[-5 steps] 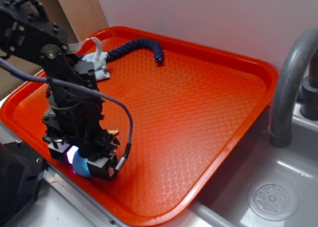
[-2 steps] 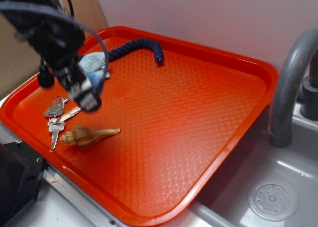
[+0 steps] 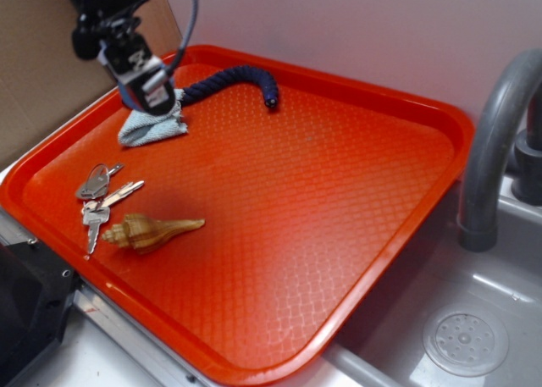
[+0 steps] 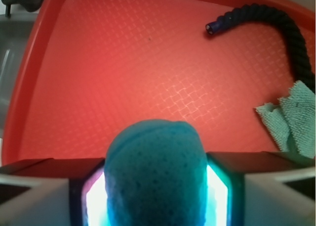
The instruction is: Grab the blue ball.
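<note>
- The gripper (image 4: 157,186) is clenching the blue ball (image 4: 157,171) between its two jaws; in the wrist view the ball is filling the gap and is touching both glowing inner faces.
- The lower part of the ball is being cut off by the bottom edge of that view.
- In the exterior view the gripper (image 3: 148,86) is hanging above the back left corner of the orange tray (image 3: 398,107), and the ball is not showing clearly there.
- The arm is being cut off by the top edge.
- The pale cloth (image 3: 151,126) is lying partly hidden under the gripper, and the dark rope snake (image 3: 237,78) is disappearing behind it.
- The keys (image 3: 97,196) and the seashell (image 3: 152,231) are lying near the front left edge, just beside each other.
</note>
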### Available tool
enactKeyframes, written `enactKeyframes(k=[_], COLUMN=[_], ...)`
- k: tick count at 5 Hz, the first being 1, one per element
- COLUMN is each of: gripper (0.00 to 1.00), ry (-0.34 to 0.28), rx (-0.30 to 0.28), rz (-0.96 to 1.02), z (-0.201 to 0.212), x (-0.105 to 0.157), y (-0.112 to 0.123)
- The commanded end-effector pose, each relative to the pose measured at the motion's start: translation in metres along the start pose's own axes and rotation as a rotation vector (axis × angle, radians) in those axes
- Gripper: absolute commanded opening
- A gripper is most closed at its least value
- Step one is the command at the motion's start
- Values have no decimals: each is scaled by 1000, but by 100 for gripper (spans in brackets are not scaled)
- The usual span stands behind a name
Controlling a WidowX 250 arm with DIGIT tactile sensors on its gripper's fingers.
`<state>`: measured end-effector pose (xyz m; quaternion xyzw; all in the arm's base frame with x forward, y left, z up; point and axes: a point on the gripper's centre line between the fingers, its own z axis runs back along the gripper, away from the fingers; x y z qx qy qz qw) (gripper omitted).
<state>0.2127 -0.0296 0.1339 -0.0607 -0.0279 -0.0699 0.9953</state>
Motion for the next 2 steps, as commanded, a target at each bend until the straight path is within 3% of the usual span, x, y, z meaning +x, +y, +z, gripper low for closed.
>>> enactKeyframes(k=[1,2], gripper=[0,0], ry=[-58,-62], rx=[90,87], rz=[-14,-7], z=[23,25], x=[7,4], y=[4,7])
